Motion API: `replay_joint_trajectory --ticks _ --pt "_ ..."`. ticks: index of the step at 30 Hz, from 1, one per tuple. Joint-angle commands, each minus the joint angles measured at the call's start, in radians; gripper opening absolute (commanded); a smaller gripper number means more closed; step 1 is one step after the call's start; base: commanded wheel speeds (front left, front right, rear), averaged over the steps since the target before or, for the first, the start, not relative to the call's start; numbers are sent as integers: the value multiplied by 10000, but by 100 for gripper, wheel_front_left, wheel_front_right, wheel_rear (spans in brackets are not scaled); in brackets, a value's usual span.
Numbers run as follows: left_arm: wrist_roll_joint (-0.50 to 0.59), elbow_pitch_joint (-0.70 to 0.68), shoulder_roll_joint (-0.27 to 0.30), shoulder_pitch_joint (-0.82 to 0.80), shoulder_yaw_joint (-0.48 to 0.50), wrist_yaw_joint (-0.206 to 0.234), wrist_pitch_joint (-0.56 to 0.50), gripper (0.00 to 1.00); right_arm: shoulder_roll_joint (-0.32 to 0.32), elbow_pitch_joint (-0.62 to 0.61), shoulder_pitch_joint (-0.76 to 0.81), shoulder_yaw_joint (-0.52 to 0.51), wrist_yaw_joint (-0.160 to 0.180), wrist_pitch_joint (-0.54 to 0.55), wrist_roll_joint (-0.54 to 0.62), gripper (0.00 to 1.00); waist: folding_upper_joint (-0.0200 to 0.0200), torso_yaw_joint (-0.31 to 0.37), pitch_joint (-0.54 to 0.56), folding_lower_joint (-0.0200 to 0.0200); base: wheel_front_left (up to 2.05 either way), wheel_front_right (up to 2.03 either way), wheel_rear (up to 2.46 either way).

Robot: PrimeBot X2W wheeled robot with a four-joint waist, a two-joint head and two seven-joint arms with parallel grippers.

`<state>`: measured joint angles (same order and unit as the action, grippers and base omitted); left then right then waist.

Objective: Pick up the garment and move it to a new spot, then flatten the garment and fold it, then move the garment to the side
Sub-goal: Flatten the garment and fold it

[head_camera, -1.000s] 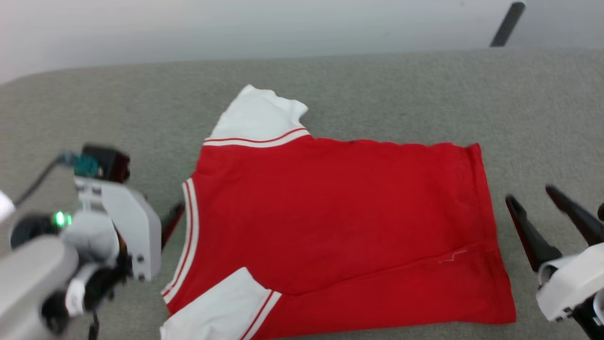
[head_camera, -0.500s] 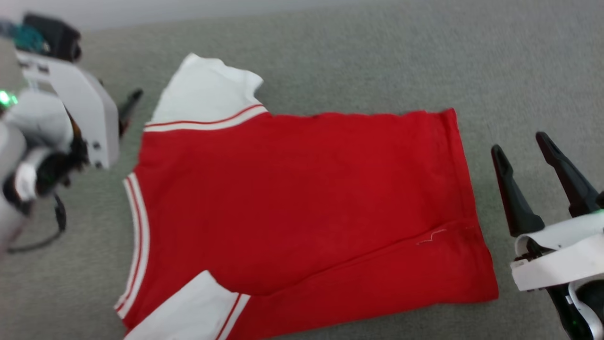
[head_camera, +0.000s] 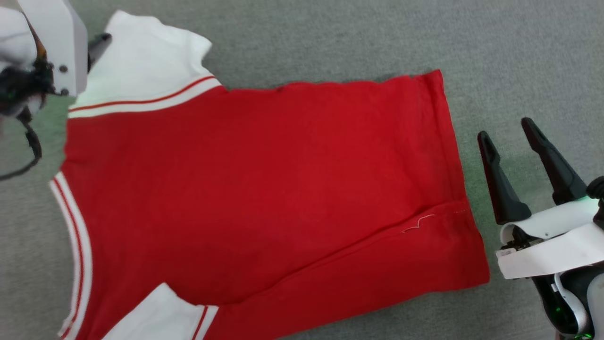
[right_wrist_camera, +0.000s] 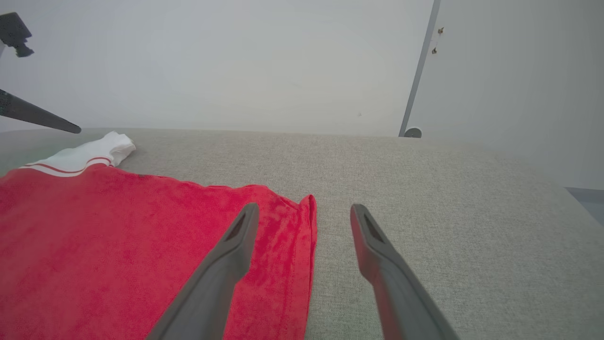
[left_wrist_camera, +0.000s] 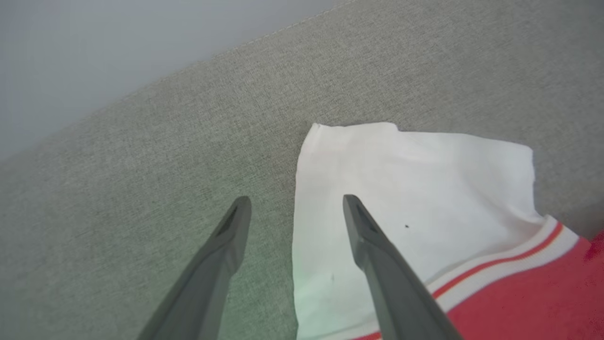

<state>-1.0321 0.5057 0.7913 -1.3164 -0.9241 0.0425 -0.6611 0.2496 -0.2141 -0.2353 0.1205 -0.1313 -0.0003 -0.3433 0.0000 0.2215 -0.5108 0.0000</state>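
Note:
The garment (head_camera: 264, 189) lies spread flat on the grey fabric surface (head_camera: 330, 38), red back side up, collar to the left and hem to the right. Its far white sleeve (left_wrist_camera: 406, 184) has red striped trim. My left gripper (left_wrist_camera: 296, 200) is open above that sleeve's outer edge, one finger over the white cloth and one over bare fabric; its white wrist housing (head_camera: 52, 42) sits at the head view's upper left. My right gripper (head_camera: 508, 134) is open and holds nothing, just right of the hem (right_wrist_camera: 309, 222), with the left finger over bare fabric beside the red edge.
The grey surface's far edge (right_wrist_camera: 330, 134) meets a pale wall. A thin grey pole (right_wrist_camera: 417, 80) rises behind it at the right. Bare fabric stretches to the right of the hem (right_wrist_camera: 472, 236) and beyond the sleeve (left_wrist_camera: 188, 118).
The head camera has tilted down and closed in. My left gripper has gone from beside the collar up to the far white sleeve. The right gripper stays open by the hem.

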Motion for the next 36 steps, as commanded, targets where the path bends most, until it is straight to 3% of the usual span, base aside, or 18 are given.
replay_joint_trajectory --ticks 1,15,20,22,25,33,36 --pt "54 220 -93 -212 -35 -105 -137 100 -58 50 -123 51 11 -36 -63 100 0 300 -353 0 0 0 0" --pt "198 2458 -1346 -1203 -607 -411 -1364 100 -21 203 -492 134 11 46 -272 100 0 396 -674 0 0 0 0" --pt "272 3133 -1711 -1646 -715 -519 -1639 89 -34 266 -654 240 11 125 -393 100 0 536 -808 0 0 0 0" --pt "268 3427 -1835 -1734 -779 -535 -1853 67 -50 313 -664 289 11 176 -449 100 0 595 -852 0 0 0 0" --pt "124 3824 -2020 -1770 -777 -587 -2114 0 -51 347 -697 354 11 252 -551 100 0 655 -910 0 0 0 0" --pt "93 4371 -2297 -1726 -918 -881 -2180 0 232 128 -1025 598 11 1078 -1200 100 0 643 -964 0 0 0 0" --pt "82 4577 -2425 -1737 -939 -955 -2089 0 466 -22 -1429 655 11 1937 -1397 100 0 601 -948 0 0 0 0"
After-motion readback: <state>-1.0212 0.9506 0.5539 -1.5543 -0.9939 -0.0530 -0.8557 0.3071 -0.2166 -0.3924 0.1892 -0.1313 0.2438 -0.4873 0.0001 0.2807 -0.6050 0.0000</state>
